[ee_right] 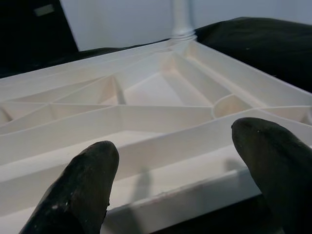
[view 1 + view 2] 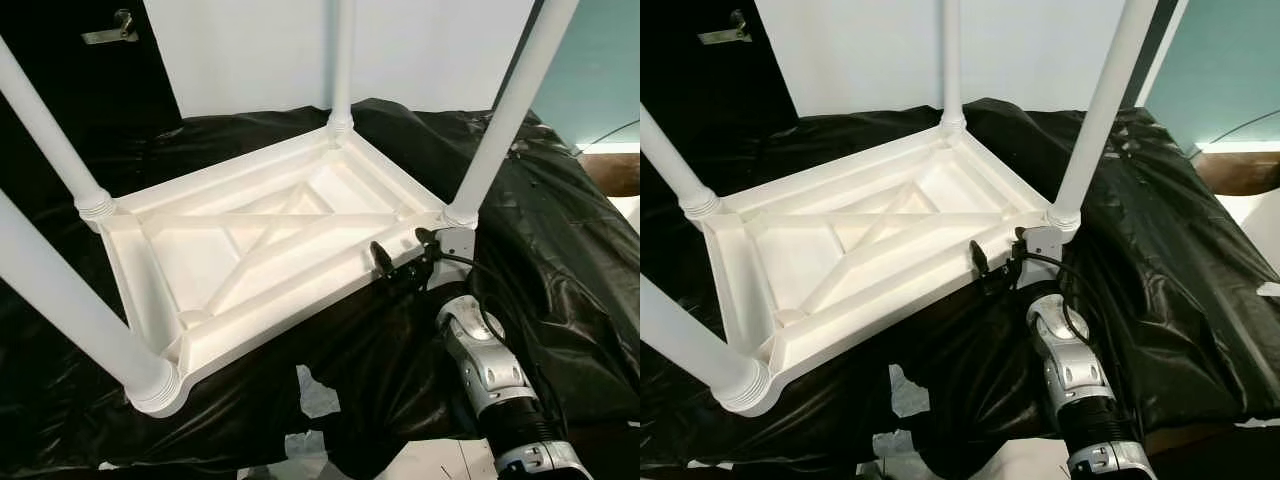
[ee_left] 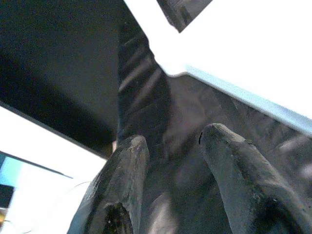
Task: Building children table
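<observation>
mostly done: your upturned white plastic table [image 2: 270, 250] has four white legs [image 2: 505, 115] fitted; right gripper [image 2: 400, 250] spread at rim, left gripper [image 3: 170, 161] apart, moving.

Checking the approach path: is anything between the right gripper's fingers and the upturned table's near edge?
No. In the right wrist view the open right gripper faces the white table rim directly, nothing between.

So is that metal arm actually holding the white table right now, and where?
Nothing is held. The right gripper sits open at the near rim of the upturned table, jaws apart on either side of empty air.
</observation>
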You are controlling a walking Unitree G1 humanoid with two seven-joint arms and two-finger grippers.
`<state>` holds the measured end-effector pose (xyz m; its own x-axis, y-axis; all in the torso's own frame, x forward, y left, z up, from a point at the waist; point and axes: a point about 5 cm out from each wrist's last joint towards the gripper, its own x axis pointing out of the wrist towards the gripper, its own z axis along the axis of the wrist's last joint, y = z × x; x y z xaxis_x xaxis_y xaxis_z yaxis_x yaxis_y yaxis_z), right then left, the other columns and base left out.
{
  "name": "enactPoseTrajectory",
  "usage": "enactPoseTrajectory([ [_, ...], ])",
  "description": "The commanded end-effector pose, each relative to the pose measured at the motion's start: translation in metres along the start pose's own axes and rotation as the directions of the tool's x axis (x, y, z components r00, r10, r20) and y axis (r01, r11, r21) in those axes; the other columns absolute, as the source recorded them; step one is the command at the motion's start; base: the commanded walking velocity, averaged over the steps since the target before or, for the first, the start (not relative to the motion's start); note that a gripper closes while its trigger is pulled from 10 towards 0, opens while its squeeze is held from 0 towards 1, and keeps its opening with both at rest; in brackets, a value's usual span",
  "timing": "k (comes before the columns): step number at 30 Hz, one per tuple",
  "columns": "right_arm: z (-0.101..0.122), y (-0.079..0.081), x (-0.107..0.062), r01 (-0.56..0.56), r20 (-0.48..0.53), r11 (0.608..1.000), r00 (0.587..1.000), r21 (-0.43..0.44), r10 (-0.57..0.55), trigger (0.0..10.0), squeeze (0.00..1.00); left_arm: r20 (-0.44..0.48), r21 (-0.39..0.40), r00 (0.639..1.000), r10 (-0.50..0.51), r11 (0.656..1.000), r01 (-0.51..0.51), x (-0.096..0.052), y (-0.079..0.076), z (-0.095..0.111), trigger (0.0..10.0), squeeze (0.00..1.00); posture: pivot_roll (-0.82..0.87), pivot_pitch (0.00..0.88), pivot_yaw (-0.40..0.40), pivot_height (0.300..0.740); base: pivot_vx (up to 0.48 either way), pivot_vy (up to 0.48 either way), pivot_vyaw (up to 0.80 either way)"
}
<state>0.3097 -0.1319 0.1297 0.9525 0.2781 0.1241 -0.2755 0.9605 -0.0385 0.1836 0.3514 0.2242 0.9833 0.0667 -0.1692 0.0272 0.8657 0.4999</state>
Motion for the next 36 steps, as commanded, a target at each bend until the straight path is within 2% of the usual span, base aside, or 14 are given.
enactPoseTrajectory([
  [1,0.001,0.0,-0.006,0.01,-0.007,1.0,1.0,-0.006,-0.01,10.0,0.0,0.043,-0.073,0.999,0.005,0.997,-0.002,0.015,-0.008,0.002,10.0,0.0,0.17,0.06,-0.009,0.74,0.0,0.0,0.0],
  [2,0.001,-0.001,-0.012,0.022,-0.013,1.0,1.0,-0.007,-0.022,10.0,0.0,0.116,-0.123,0.993,-0.023,0.992,0.037,0.027,-0.017,0.01,10.0,0.0,0.16,0.062,-0.008,0.74,0.0,0.0,0.0],
  [7,0.001,-0.003,-0.019,0.037,-0.027,0.999,0.999,-0.006,-0.037,10.0,0.0,0.206,-0.164,0.977,-0.059,0.982,0.094,0.042,-0.028,0.02,10.0,0.0,0.14,0.07,-0.01,0.74,0.0,0.0,0.0],
  [12,-0.016,-0.015,-0.04,0.079,-0.114,0.997,0.99,-0.012,-0.08,10.0,0.0,0.307,-0.274,0.947,-0.1,0.943,0.188,0.079,-0.053,0.034,10.0,0.0,0.12,0.078,-0.014,0.74,0.0,0.0,0.0],
  [15,-0.02,-0.017,-0.042,0.096,-0.13,0.995,0.987,-0.01,-0.096,10.0,0.0,0.325,-0.283,0.941,-0.098,0.939,0.196,0.084,-0.057,0.037,10.0,0.0,0.12,0.078,-0.014,0.74,0.0,0.0,0.0],
  [17,-0.026,-0.02,-0.045,0.123,-0.162,0.992,0.979,0.005,-0.12,10.0,0.0,0.38,-0.322,0.919,-0.104,0.917,0.237,0.093,-0.068,0.046,10.0,0.0,0.11,0.085,-0.025,0.74,0.0,0.0,0.0],
  [22,-0.028,-0.028,-0.04,0.174,-0.19,0.984,0.968,0.023,-0.167,10.0,0.0,0.474,-0.311,0.867,-0.154,0.892,0.329,0.096,-0.087,0.062,10.0,0.0,0.1,0.091,-0.027,0.74,0.0,0.0,0.0],
  [24,-0.027,-0.03,-0.033,0.191,-0.208,0.981,0.961,0.028,-0.182,10.0,0.0,0.525,-0.283,0.814,-0.247,0.852,0.441,0.092,-0.104,0.069,10.0,0.0,0.09,0.09,-0.031,0.74,0.0,0.0,0.0],
  [27,-0.027,-0.03,-0.029,0.192,-0.217,0.981,0.959,0.029,-0.182,10.0,0.0,0.539,-0.26,0.794,-0.283,0.84,0.476,0.091,-0.112,0.071,10.0,0.0,0.09,0.091,-0.033,0.74,0.0,0.0,0.0],
  [28,-0.026,-0.029,-0.025,0.192,-0.226,0.981,0.958,0.04,-0.179,10.0,0.0,0.558,-0.238,0.76,-0.333,0.813,0.531,0.089,-0.121,0.075,10.0,0.0,0.1,0.088,-0.042,0.74,0.0,0.0,0.0],
  [29,-0.026,-0.029,-0.025,0.192,-0.226,0.981,0.958,0.04,-0.179,10.0,0.0,0.558,-0.238,0.76,-0.333,0.813,0.531,0.089,-0.121,0.075,10.0,0.0,0.1,0.088,-0.042,0.74,0.0,0.0,0.0],
  [30,-0.024,-0.028,-0.015,0.194,-0.241,0.979,0.954,0.055,-0.176,10.0,0.0,0.581,-0.196,0.692,-0.429,0.751,0.63,0.084,-0.14,0.079,10.0,0.0,0.11,0.085,-0.051,0.74,0.0,0.0,0.0],
  [34,-0.024,-0.028,-0.012,0.196,-0.246,0.979,0.953,0.058,-0.176,10.0,0.0,0.588,-0.183,0.67,-0.453,0.733,0.655,0.083,-0.146,0.08,10.0,0.0,0.11,0.085,-0.051,0.74,0.0,0.0,0.0],
  [36,-0.024,-0.029,-0.005,0.198,-0.263,0.978,0.949,0.065,-0.175,10.0,0.0,0.598,-0.162,0.629,-0.497,0.693,0.702,0.077,-0.157,0.082,10.0,0.0,0.11,0.082,-0.057,0.74,0.0,0.0,0.0],
])
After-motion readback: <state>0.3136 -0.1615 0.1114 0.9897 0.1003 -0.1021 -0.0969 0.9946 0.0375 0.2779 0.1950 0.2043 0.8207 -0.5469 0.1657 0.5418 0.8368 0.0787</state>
